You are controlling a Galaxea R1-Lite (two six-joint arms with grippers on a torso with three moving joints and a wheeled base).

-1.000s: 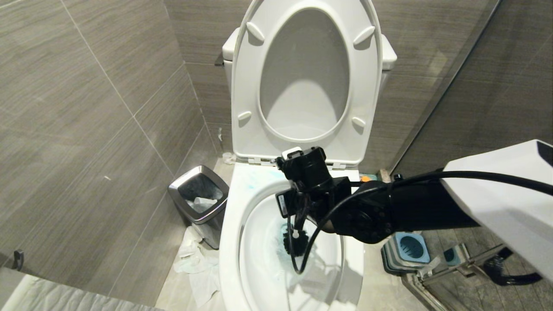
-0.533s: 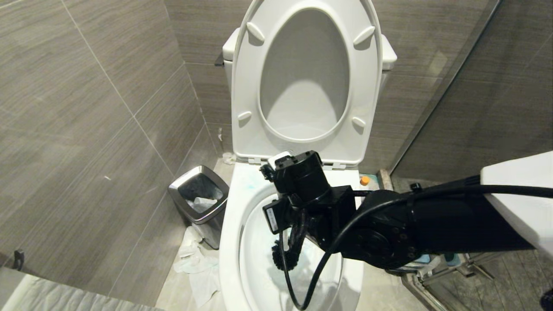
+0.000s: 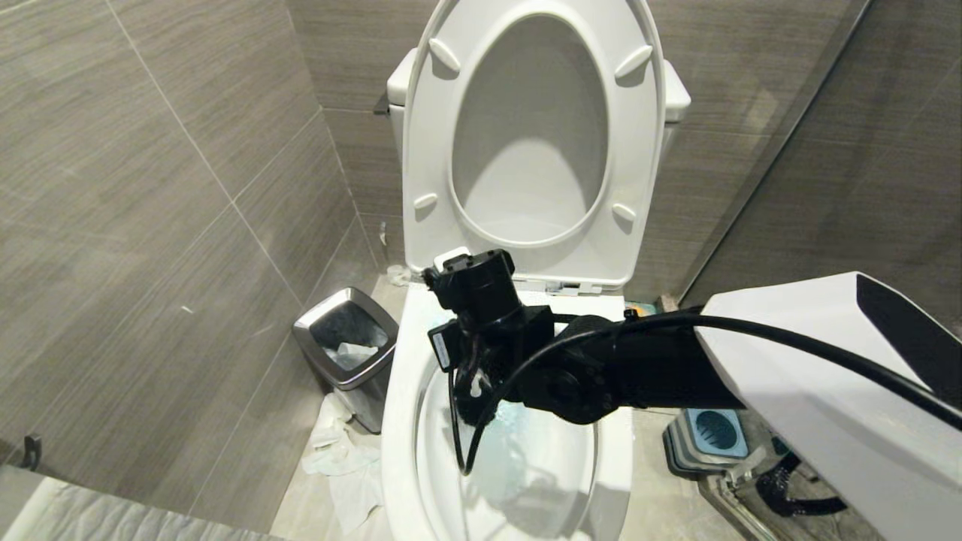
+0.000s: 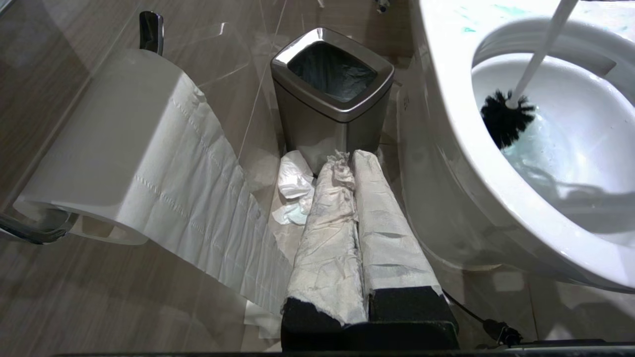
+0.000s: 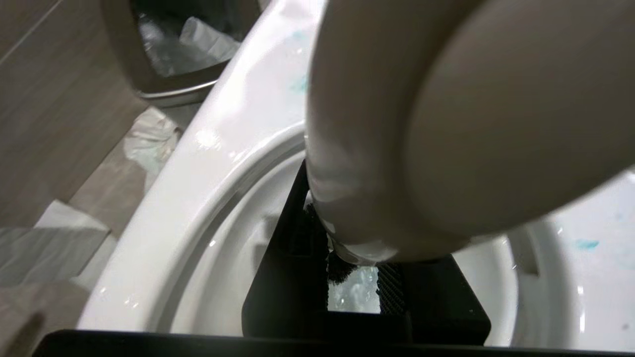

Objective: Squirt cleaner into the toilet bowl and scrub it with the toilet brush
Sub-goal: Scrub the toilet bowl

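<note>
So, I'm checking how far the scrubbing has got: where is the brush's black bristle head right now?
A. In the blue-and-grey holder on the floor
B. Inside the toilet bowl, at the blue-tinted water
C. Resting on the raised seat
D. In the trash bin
B: the left wrist view shows the toilet brush with its bristle head down inside the toilet bowl, at the edge of the cleaner tinted water.
</note>
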